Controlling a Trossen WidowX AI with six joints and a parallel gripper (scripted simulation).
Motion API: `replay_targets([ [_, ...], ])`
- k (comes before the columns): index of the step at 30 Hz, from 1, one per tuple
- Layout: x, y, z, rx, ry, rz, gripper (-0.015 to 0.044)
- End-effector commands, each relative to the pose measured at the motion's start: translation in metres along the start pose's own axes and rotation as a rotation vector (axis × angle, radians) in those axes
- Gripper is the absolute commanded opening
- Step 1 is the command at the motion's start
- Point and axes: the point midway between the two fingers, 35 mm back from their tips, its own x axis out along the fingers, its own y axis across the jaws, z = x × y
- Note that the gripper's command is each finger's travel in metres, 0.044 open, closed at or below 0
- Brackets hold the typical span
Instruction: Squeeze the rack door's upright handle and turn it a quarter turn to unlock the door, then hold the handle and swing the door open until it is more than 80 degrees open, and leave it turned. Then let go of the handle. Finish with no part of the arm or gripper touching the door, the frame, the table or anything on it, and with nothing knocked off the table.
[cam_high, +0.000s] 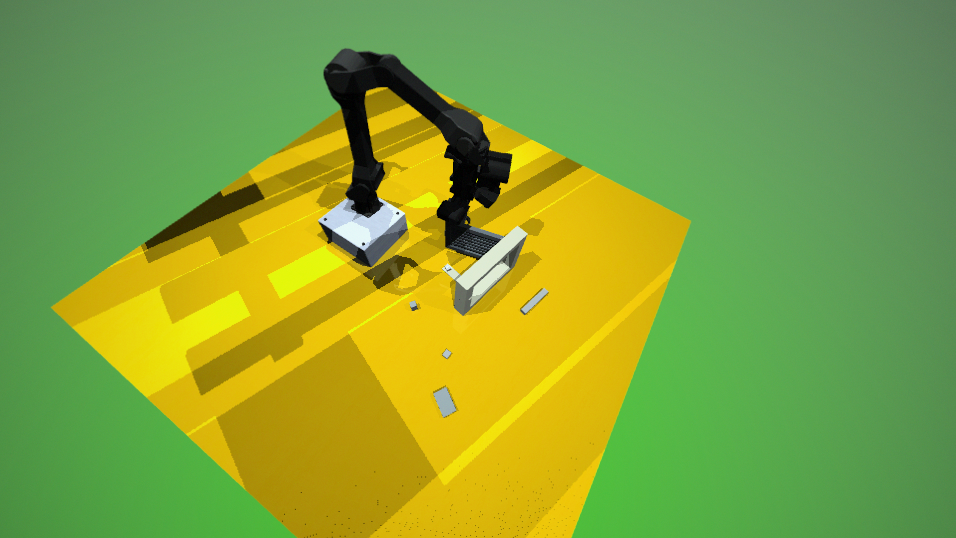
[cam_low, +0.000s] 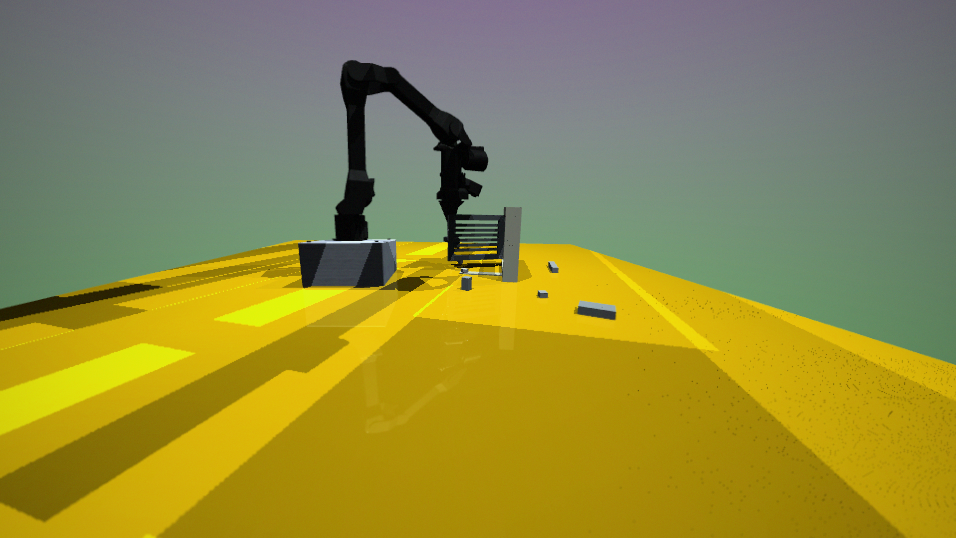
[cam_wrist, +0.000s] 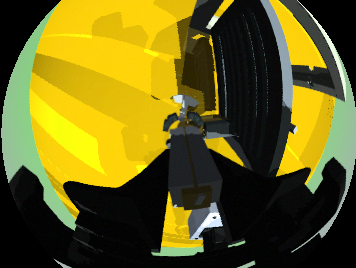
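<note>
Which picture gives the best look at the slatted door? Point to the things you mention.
The exterior view: the slatted door (cam_high: 475, 243) (cam_low: 478, 235) (cam_wrist: 252, 85) stands side-on, its separate bars distinct. From above it looks small and foreshortened; the wrist view shows it large but warped, darkly ribbed.

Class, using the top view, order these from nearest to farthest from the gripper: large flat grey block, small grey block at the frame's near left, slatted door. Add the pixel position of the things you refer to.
1. Slatted door (cam_high: 475, 242) (cam_low: 478, 235), beside the gripper (cam_high: 457, 239).
2. Small grey block (cam_high: 413, 305) (cam_low: 466, 283), lower left.
3. Large flat grey block (cam_high: 445, 401) (cam_low: 596, 310), bottom.

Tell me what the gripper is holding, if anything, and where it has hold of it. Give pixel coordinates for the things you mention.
The gripper (cam_high: 456, 242) (cam_low: 451, 257) holds the dark slatted door (cam_high: 475, 242) (cam_low: 478, 234) (cam_wrist: 250, 75) by its upright handle; the exact height is unclear.
</note>
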Motion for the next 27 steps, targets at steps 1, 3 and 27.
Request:
replay_targets([
  [1, 0.000, 0.005, 0.003, 0.092, 0.004, -0.010, 0.0027],
  [3, 0.000, 0.009, 0.004, 0.120, 0.004, -0.009, 0.0027],
  [27, 0.000, 0.058, 0.028, 0.487, 0.001, -0.004, 0.0027],
])
